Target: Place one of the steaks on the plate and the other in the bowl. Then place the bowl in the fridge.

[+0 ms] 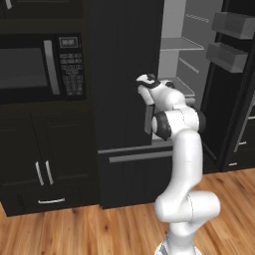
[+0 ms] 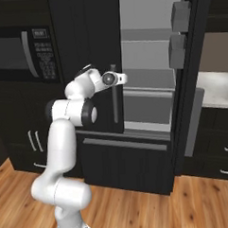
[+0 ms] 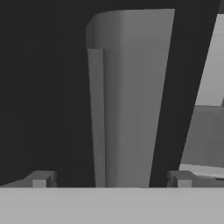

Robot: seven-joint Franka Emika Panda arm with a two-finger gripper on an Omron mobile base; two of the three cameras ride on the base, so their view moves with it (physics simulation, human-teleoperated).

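Two finger tips of my pincer [image 3: 111, 179] stand wide apart with nothing between them but the grey handle [image 3: 127, 100] of the left fridge door, which runs up the middle of the hand view just ahead.

Risk one, in my judgement: if I close too early or off-centre, the tips would slide off the handle's rounded face and the door [image 1: 124, 74] would not move. Risk two: my forearm sits close to that door in the middle of the left base view, so a pull could bring the door edge against my own arm.

The fridge [image 2: 147, 85] stands at the centre of the right base view, its right door [image 2: 190, 78] swung open with bins on it, grey shelves bare. Steaks, bowl and plate I cannot place from these views. A microwave [image 1: 40, 67] sits at upper left of the left base view, cabinet doors [image 1: 42, 172] below it. A pale counter [image 2: 216, 89] shows at the right edge of the right base view.
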